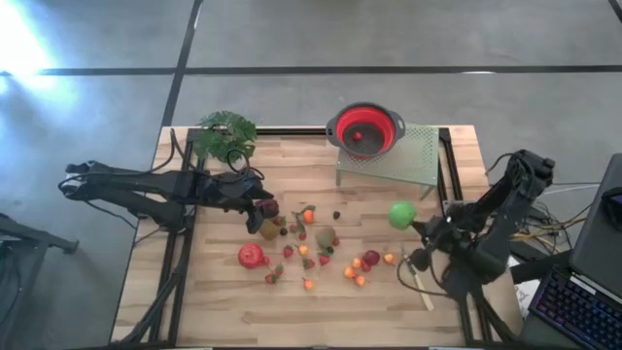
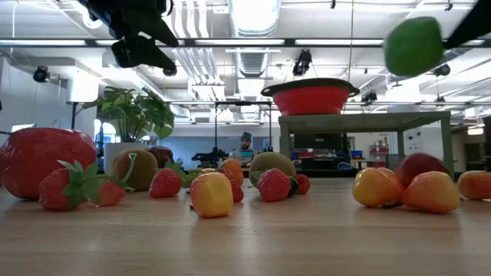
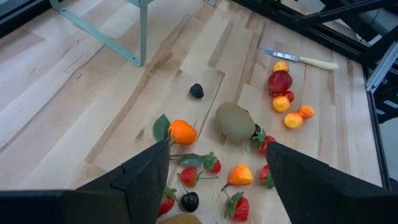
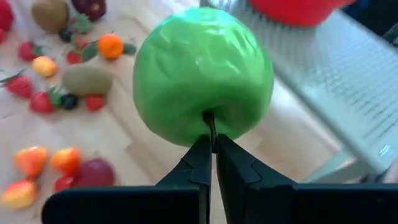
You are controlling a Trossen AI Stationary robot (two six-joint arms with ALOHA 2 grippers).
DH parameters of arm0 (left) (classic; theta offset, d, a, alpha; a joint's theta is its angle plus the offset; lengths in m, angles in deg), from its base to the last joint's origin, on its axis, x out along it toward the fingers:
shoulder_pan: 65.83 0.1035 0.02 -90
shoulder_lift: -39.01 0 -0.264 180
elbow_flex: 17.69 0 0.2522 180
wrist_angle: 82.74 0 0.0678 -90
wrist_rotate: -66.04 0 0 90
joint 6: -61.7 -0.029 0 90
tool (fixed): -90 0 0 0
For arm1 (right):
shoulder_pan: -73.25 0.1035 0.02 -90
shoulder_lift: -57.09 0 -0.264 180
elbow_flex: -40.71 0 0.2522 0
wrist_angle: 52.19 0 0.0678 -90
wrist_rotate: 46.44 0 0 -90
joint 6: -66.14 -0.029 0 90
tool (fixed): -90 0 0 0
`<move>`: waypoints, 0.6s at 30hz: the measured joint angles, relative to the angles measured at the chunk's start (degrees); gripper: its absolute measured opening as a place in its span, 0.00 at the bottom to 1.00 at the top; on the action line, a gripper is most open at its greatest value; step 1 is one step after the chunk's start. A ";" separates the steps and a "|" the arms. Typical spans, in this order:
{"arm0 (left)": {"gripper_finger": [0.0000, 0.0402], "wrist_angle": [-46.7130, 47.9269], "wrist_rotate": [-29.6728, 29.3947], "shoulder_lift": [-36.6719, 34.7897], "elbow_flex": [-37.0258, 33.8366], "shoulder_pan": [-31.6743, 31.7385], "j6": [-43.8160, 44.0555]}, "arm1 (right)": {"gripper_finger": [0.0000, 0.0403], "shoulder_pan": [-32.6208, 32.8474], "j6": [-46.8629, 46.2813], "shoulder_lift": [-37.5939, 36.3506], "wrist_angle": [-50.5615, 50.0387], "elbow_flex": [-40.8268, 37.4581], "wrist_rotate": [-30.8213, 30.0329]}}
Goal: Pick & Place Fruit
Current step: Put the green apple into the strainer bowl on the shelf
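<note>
A green toy apple (image 4: 202,74) hangs in the air over the table's right part, with my right gripper (image 4: 213,146) shut on its stem. The high view shows the apple (image 1: 401,215) just off the near corner of the green stand, and the low view shows it (image 2: 414,46) well above the tabletop. Many small fruits (image 1: 311,248) lie loose on the wood at mid-table, among them a large red one (image 1: 252,256) and a kiwi (image 3: 235,121). My left gripper (image 3: 217,168) hovers open above the left end of that scatter, touching nothing. My right gripper pinches the apple's thin dark stem (image 4: 210,121) between its two fingertips. Beyond the fingertips the apple is lifted clear of the table, with nothing under it.
A red colander (image 1: 365,129) stands on a pale green perforated stand (image 1: 413,156) at the far middle-right. A potted plant (image 1: 225,131) is at the far left. A pale-handled knife (image 1: 420,287) lies near the right front. Bare wood runs along the near edge (image 1: 292,316).
</note>
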 joint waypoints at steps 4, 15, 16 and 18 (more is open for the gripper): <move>0.68 0.00 0.00 0.00 0.00 -0.01 0.00 | 0.02 -6.31 10.63 -2.61 0.06 2.88 -3.30; 0.68 0.00 0.01 0.00 0.02 0.02 0.00 | 0.02 -17.16 32.54 -10.08 1.29 9.54 -8.98; 0.68 0.00 -0.01 0.00 0.02 -0.01 0.00 | 0.02 -18.08 34.61 -10.80 1.74 9.83 -8.98; 0.68 0.01 -0.01 0.00 0.02 -0.01 0.00 | 0.02 -19.87 38.86 -12.31 2.85 10.34 -8.82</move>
